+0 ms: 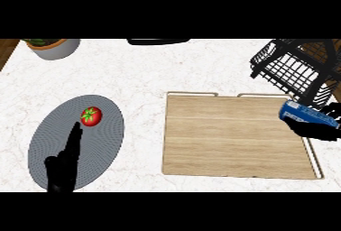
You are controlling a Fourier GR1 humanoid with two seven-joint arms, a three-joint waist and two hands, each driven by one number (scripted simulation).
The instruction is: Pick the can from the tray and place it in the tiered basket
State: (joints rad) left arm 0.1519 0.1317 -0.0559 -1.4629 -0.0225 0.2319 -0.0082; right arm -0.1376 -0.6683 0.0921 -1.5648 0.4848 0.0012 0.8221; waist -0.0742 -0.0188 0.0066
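The right robot hand (321, 130) grips the blue can (307, 113), long axis left-to-right; the tiered basket (297, 68) stands just beyond, farther away.

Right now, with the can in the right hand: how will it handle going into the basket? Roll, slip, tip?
Probably rigid: the can shows straight sides in the right hand. Likely to roll if released on its side, since it is held tilted. The tiered basket has a wire floor, so it may wobble or tip if stood upright.

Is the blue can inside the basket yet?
No. The right hand holds the can tilted above the tray edge, outside the basket.
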